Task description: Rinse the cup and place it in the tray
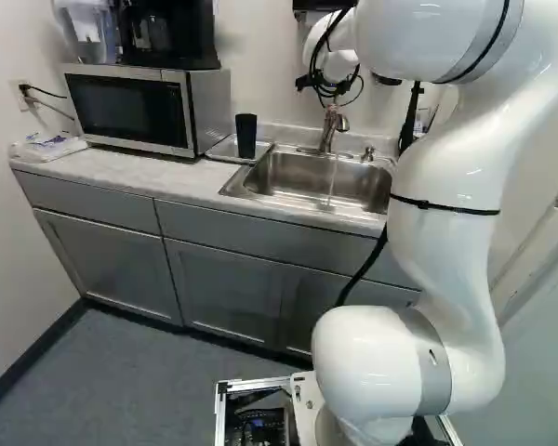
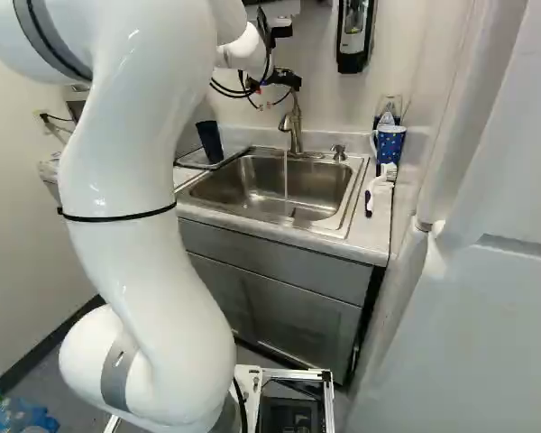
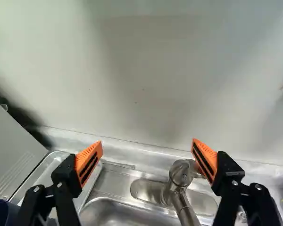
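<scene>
the dark cup (image 1: 245,136) stood in the tray (image 1: 221,151) beside the sink (image 1: 293,177) and the released end effector (image 3: 147,142) hung empty near the faucet (image 1: 329,130), so placing looked done, though water (image 2: 286,180) ran, rinsing couldn't be confirmed, and closing the tap probably remained.

The left base view looks ahead and slightly down from behind the arm (image 1: 451,190), which stands at 3 o'clock, and takes in the microwave (image 1: 130,110) at 10 o'clock. The right base view faces much the same way with the arm at 9 o'clock and the blue mug (image 2: 390,144) at 2 o'clock; both share the sink (image 1: 293,177) and faucet (image 1: 330,125). The wrist view, much nearer, faces the wall (image 3: 146,70), sharing the faucet and the sink's back edge with both.
</scene>
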You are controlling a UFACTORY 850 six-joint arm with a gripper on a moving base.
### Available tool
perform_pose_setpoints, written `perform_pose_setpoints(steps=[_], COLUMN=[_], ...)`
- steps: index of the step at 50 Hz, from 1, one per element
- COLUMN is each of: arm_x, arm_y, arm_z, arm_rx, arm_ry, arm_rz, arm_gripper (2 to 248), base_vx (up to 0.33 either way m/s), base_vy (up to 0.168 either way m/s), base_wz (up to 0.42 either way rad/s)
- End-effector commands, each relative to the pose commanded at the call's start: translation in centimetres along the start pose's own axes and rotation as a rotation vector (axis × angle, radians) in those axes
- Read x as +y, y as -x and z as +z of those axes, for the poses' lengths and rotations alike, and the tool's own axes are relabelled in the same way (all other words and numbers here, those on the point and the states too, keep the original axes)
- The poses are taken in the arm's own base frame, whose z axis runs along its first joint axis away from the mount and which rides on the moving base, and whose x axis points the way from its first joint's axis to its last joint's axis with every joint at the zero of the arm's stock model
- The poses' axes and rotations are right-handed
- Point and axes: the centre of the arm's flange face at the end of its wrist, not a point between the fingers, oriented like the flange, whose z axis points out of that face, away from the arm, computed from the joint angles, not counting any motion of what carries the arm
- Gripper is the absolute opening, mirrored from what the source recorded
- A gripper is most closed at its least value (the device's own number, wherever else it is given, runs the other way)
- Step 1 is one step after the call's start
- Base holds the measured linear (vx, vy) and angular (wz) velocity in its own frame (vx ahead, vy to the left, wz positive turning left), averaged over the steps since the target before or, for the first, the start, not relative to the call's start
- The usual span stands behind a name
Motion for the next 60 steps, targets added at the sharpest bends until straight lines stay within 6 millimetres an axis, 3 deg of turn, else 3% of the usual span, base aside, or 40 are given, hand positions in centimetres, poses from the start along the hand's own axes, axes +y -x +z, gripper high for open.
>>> perform_pose_setpoints(steps=[60], arm_x=[0.6], arm_y=[1.2], arm_z=[-2.8], arm_rx=[-0.044], arm_ry=[0.007], arm_rz=[0.004], arm_gripper=[247], base_vx=[0.0], base_vy=[0.0], base_wz=[0.0])
